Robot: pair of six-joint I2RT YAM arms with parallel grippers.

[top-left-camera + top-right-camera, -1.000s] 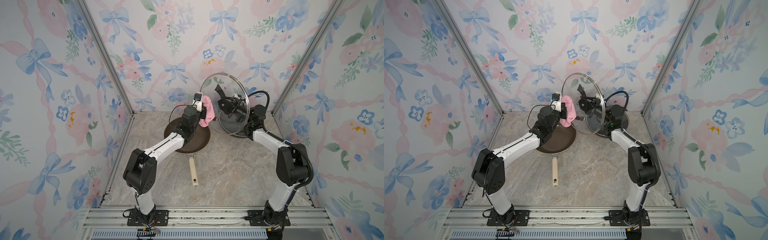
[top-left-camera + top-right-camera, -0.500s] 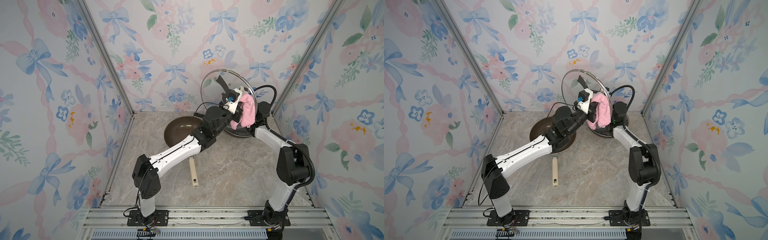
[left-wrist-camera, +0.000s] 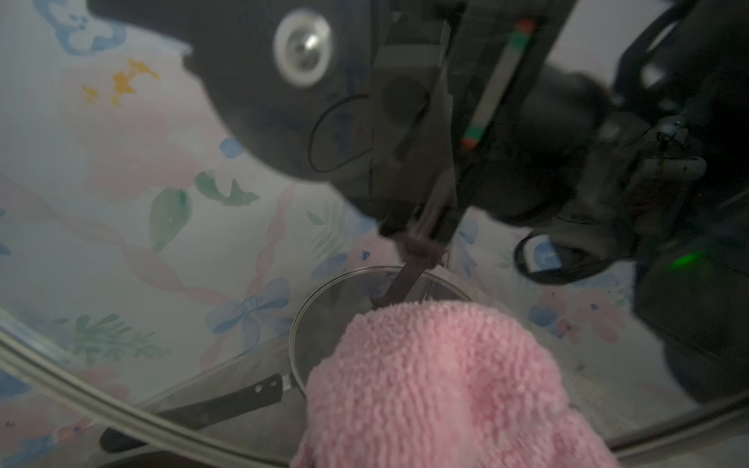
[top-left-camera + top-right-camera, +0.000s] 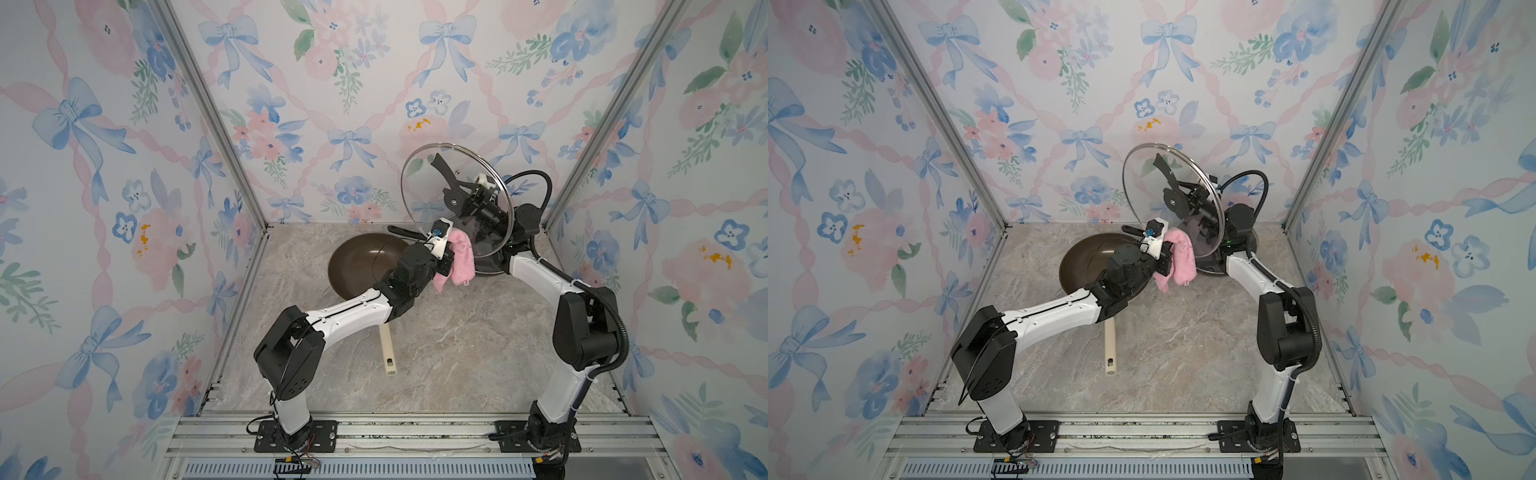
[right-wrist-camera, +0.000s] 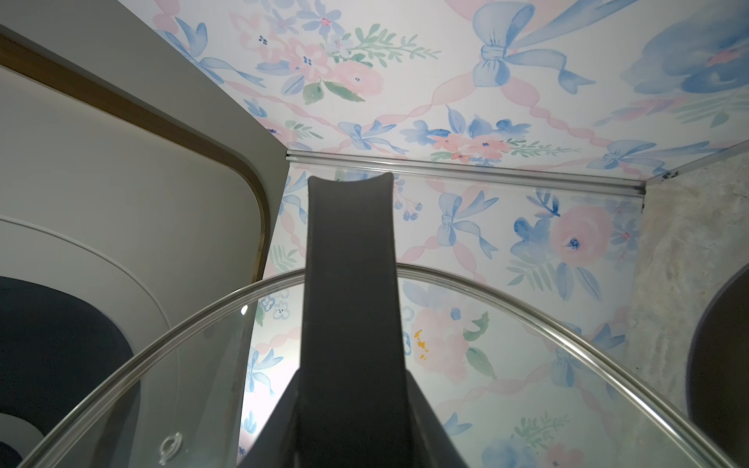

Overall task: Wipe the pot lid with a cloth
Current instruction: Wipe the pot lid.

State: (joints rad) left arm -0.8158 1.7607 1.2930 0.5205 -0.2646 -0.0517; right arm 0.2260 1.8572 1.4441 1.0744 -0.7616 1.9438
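Observation:
The pot lid is a glass disc with a metal rim, held up on edge at the back right. My right gripper is behind the glass, shut on the lid's black handle. The pink fuzzy cloth hangs from my left gripper, which is shut on it. The cloth lies against the lid's lower part near the rim. In the left wrist view the cloth hides the jaws.
A brown pan with a beige handle sits on the marble table under my left forearm. A second dark pan with a black handle lies below the lid. Flowered walls close in left, back and right.
My left gripper carried the cloth from the lid's left side across its face to the right, then back down to the lower left. The right gripper kept the lid up.

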